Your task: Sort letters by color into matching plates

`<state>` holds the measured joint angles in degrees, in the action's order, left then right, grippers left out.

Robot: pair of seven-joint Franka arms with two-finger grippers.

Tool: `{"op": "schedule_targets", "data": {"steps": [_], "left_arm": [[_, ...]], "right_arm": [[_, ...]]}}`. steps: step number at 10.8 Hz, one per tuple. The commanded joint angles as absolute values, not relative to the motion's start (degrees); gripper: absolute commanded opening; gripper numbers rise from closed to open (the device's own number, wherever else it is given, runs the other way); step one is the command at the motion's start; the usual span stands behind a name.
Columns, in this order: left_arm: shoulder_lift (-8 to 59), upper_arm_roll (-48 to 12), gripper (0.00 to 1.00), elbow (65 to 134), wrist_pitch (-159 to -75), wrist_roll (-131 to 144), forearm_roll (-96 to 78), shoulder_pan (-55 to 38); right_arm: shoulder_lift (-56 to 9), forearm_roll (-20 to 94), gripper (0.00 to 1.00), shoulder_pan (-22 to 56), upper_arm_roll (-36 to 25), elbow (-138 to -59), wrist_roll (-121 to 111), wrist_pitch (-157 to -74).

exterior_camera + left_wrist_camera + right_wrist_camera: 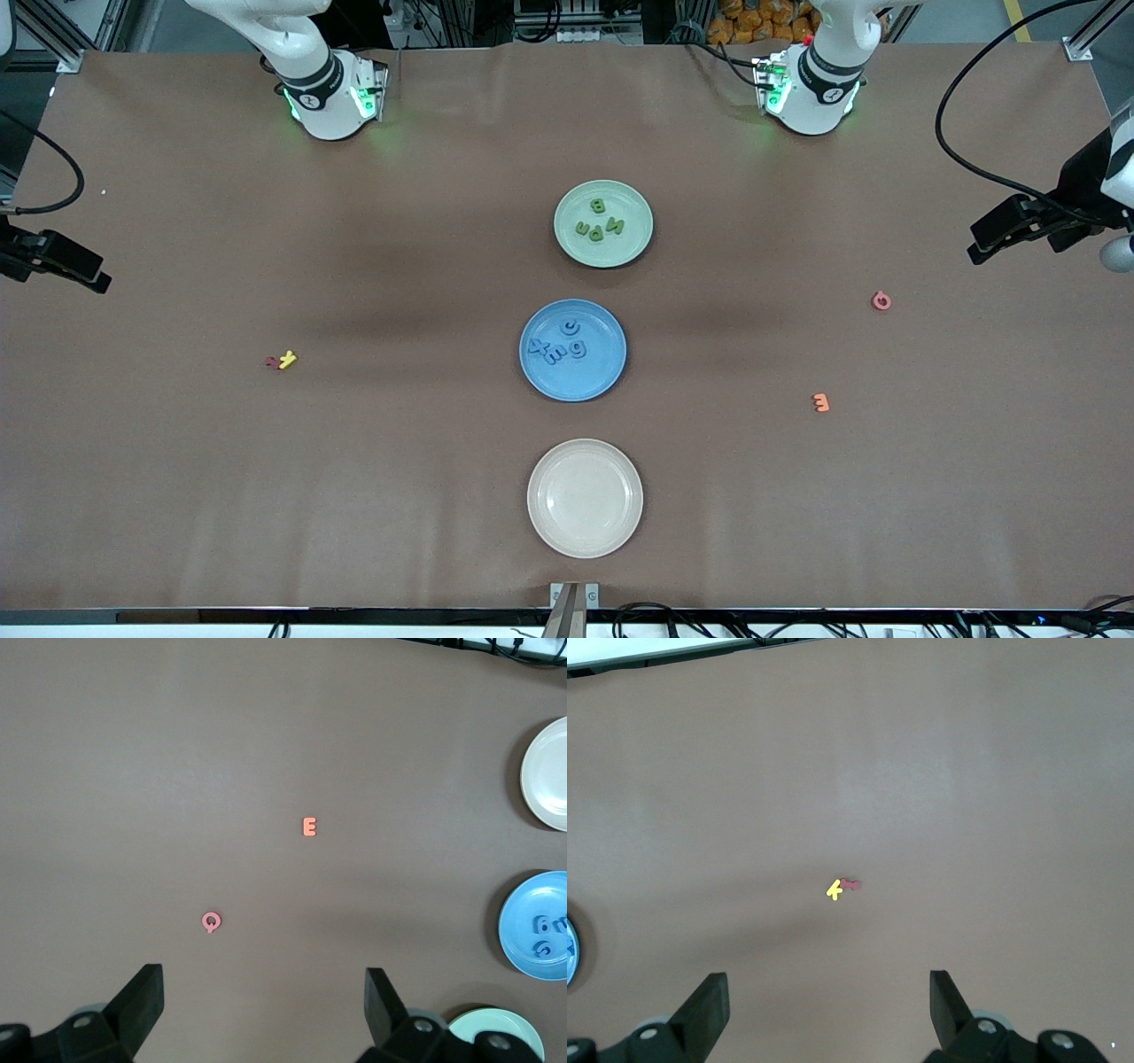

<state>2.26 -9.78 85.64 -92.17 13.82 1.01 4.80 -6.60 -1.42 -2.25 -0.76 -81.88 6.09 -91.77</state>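
Note:
Several green letters [601, 223] lie in the pale green plate [620, 252]. Several blue letters [560, 346] lie in the blue plate [576, 381], which is nearer to the front camera. Both plates also show in the left wrist view, blue [532, 895] and green [496, 1028]. My left gripper [977, 244] is open and empty, up over the left arm's end of the table, and shows in its wrist view [264, 1001]. My right gripper [99, 275] is open and empty over the right arm's end, and shows in its wrist view [828, 1005].
An empty cream plate [585, 498] sits nearest the front camera. A pink letter [881, 300] and an orange letter [821, 402] lie toward the left arm's end. A yellow letter [287, 359] and a red one [272, 361] lie together toward the right arm's end.

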Motion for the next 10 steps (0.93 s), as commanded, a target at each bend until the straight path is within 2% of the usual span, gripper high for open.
{"op": "schedule_targets", "data": {"steps": [1, 10], "left_arm": [[1.0, -9.5, 1.0, 87.1, -93.0, 10.8, 1.2, 4.7], [1.4, -9.5, 1.0, 87.3, -92.8, 9.5, 1.2, 4.6]], "right_arm": [[-6.5, -1.0, 1.0, -2.3, -0.7, -82.0, 6.8, -91.9], [-6.5, -1.1, 1.0, -2.3, -0.7, -82.0, 6.7, -91.9]]}}
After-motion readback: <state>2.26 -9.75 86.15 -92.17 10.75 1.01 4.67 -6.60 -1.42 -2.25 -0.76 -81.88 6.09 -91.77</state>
